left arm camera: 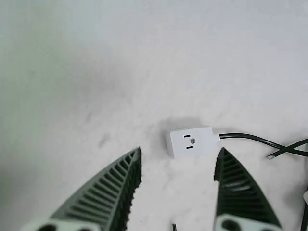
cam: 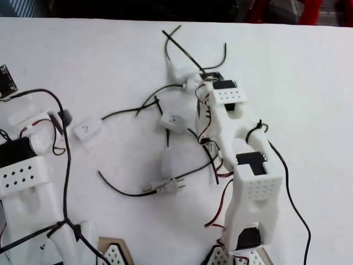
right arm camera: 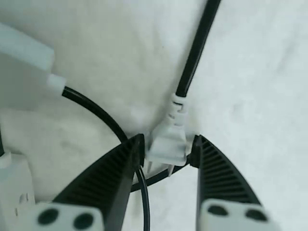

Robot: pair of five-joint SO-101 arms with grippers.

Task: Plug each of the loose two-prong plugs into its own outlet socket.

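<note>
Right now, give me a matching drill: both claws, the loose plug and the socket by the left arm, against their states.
Column 1
1. left claw
2. right claw
3. loose plug
4. socket

Column 2
A. shut on the held plug
B. lying free, prongs bare
C. open, holding nothing
D. slots empty, nothing plugged in

Pairs: 1-C, 2-A, 3-B, 4-D

White plug point(right arm camera: 166, 144) and socket point(left arm camera: 191, 141), black cords point(right arm camera: 197, 53), ribbed green left claw point(left arm camera: 180, 151), black right claw point(right arm camera: 168, 139).
</note>
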